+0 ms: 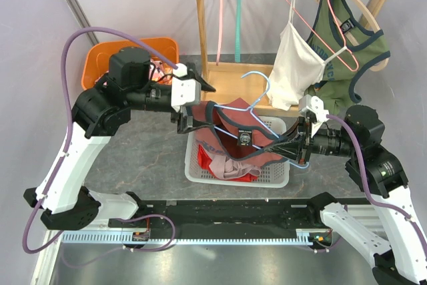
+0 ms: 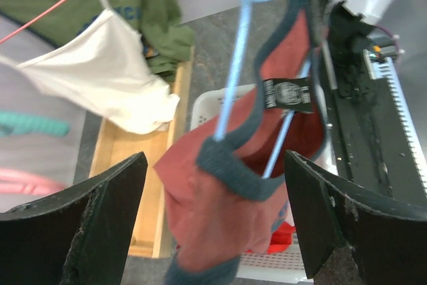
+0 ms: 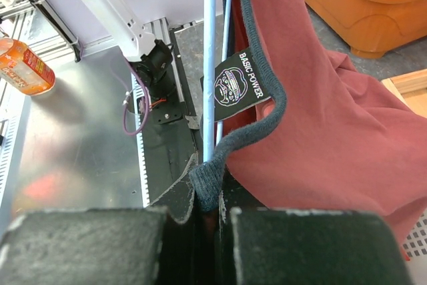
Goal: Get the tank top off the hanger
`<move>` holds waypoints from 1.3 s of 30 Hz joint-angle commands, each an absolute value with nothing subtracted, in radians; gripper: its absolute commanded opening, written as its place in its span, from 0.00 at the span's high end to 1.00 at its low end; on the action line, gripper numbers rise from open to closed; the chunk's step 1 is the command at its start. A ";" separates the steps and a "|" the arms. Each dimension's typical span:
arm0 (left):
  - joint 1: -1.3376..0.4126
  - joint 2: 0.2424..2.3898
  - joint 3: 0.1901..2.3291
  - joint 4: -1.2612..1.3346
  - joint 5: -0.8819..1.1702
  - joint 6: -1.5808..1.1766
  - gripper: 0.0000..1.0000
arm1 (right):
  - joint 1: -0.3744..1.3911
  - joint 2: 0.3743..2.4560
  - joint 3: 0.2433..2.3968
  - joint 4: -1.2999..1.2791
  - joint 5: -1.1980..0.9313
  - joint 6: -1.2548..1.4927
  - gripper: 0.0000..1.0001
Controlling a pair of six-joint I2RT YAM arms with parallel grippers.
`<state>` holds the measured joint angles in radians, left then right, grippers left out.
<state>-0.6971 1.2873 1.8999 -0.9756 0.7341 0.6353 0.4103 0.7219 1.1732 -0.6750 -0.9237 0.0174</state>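
The left arm (image 1: pixel 67 158) and right arm (image 1: pixel 365 131) share white links, black joints, purple cables (image 1: pixel 113 30), matte black jaws.

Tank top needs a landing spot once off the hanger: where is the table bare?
Bare table between the left arm base and the white basket, plus a strip in front of it. Crowded: basket full of clothes, rack with hanging tops behind, orange bin far left.

You see the red tank top (image 1: pixel 230 119) stretched on the blue hanger (image 1: pixel 259 97) above the white basket (image 1: pixel 200 168), strung between both arms. Your left gripper (image 1: pixel 185 123) sits at its left shoulder, your right gripper (image 1: pixel 293 148) at its right end. Behind stands the wooden rack (image 1: pixel 199 25), hung with more garments.
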 commanded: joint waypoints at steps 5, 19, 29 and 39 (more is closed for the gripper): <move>-0.779 1.290 1.982 -1.071 0.681 0.709 0.62 | 0.429 0.755 1.239 -0.656 -0.890 -0.041 1.00; -0.781 1.233 1.902 -1.052 0.609 0.712 0.95 | 0.451 0.893 1.342 -0.604 -0.536 -0.017 0.70; -0.781 1.197 1.810 -0.836 0.282 0.603 0.98 | 0.453 0.867 1.414 -0.631 -0.219 0.023 0.02; -0.767 1.207 1.876 -0.813 0.300 0.526 0.98 | 0.451 0.546 1.165 -0.624 0.020 0.247 0.02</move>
<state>-0.7769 1.2171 1.8072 -0.8993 0.2893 0.6067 0.4541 0.6273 1.2800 -0.6334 -0.1123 0.1162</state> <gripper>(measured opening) 0.159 0.982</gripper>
